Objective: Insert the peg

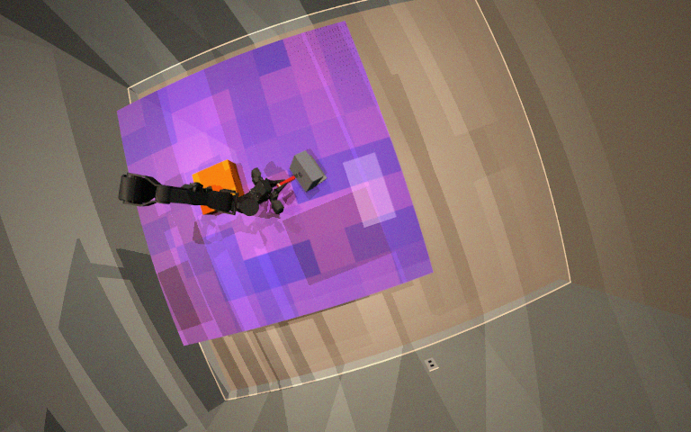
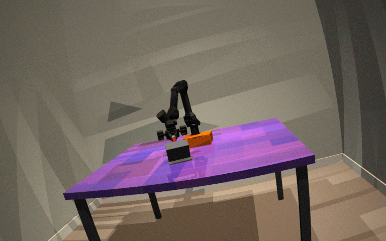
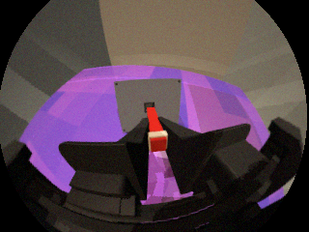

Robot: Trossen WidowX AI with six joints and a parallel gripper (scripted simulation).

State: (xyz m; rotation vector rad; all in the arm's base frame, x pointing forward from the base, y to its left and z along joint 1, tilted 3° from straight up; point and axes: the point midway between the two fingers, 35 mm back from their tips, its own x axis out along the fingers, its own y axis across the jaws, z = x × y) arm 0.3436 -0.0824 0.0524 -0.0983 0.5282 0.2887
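My gripper (image 1: pixel 278 185) (image 2: pixel 173 137) (image 3: pixel 153 120) is shut on a red square-sided peg (image 1: pixel 288 179) (image 2: pixel 174 139) (image 3: pixel 153 117). The peg has a pale band near its near end and points away from the gripper, slanting toward the grey sloped panel (image 1: pixel 306 163) (image 2: pixel 177 145) (image 3: pixel 129 99). The panel's small dark square hole (image 3: pixel 149 104) shows in the wrist view just beyond the peg's far end. The tip overlaps the hole's lower edge there; whether it is inside or just in front, I cannot tell. The peg's sides look roughly in line with the hole's.
An orange box (image 1: pixel 217 174) (image 2: pixel 200 140) sits on the purple patterned table (image 1: pixel 285 117) (image 2: pixel 242 153), beside and partly under the arm in the overhead view. It is nearer the arm's base than the panel is.
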